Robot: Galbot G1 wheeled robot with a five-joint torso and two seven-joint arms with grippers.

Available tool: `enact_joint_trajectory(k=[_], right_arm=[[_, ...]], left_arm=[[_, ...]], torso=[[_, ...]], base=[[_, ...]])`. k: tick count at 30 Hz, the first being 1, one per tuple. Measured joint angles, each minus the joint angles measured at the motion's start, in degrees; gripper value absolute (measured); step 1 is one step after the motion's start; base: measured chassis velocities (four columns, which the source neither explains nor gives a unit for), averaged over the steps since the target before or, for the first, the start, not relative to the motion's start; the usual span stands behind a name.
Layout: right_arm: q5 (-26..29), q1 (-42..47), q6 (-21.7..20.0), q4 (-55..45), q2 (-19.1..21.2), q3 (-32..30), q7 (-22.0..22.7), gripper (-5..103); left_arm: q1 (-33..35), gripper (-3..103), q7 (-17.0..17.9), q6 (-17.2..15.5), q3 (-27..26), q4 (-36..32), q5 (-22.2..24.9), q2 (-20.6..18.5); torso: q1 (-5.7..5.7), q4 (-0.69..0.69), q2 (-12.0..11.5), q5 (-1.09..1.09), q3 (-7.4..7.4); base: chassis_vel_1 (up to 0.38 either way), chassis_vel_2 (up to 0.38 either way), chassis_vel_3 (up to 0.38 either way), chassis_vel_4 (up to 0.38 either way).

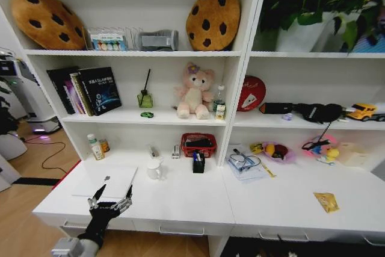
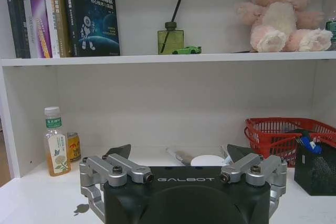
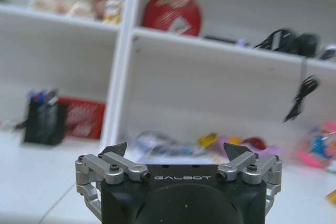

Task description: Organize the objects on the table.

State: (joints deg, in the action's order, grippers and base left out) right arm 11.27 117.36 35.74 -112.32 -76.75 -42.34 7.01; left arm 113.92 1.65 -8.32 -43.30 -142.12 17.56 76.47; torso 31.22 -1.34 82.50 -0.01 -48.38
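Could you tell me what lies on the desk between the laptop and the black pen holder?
In the head view, a white mug stands between the laptop and the pen holder; two small items are further back on that stretch of desk.

Both arms end alike: the left tool (image 2: 178, 157) and the right tool (image 3: 175, 154) each have a glossy black housing lettered GALBOT in pale grey, silver metal linkages fastened with dark hex screws, and two pointed black fingertips (image 2: 119, 151).
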Motion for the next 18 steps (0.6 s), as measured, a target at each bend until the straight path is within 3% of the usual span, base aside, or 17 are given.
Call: enact_joint_trajectory(k=[3, 4, 6, 7, 9, 18], right_arm=[[10.3, -3.7, -6.8, -6.2, 0.7, -6.2, 2.2, 100], [10.3, -3.7, -6.8, -6.2, 0.7, -6.2, 2.2, 100], [16.0, -5.3, -12.4, -7.8, 1.6, -9.5, 2.4, 100], [16.0, -5.3, -12.4, -7.8, 1.6, -9.5, 2.4, 100], [20.8, -5.8, -16.4, -8.3, 2.4, -11.6, 2.5, 100], [21.0, -5.8, -16.6, -6.2, 2.5, -12.1, 2.4, 100]], left_arm=[[0.0, 100, 0.0, 0.0, 0.0, 0.0, 0.0, 0.0], [0.0, 100, 0.0, 0.0, 0.0, 0.0, 0.0, 0.0], [0.0, 100, 0.0, 0.0, 0.0, 0.0, 0.0, 0.0], [0.0, 100, 0.0, 0.0, 0.0, 0.0, 0.0, 0.0], [0.0, 100, 0.0, 0.0, 0.0, 0.0, 0.0, 0.0], [0.0, 100, 0.0, 0.0, 0.0, 0.0, 0.0, 0.0]], torso=[[0.0, 0.0, 0.0, 0.03, -0.01], [0.0, 0.0, 0.0, 0.03, -0.01], [0.01, 0.01, 0.0, 0.02, -0.01], [0.01, 0.01, 0.0, 0.02, -0.01], [0.0, -0.01, 0.0, 0.02, -0.01], [0.0, -0.01, 0.0, 0.01, 0.0]], base=[[0.0, 0.0, 0.0, 0.0], [0.0, 0.0, 0.0, 0.0], [0.0, 0.0, 0.0, 0.0], [0.0, 0.0, 0.0, 0.0], [0.0, 0.0, 0.0, 0.0], [-0.027, -0.023, 0.028, 0.023]])
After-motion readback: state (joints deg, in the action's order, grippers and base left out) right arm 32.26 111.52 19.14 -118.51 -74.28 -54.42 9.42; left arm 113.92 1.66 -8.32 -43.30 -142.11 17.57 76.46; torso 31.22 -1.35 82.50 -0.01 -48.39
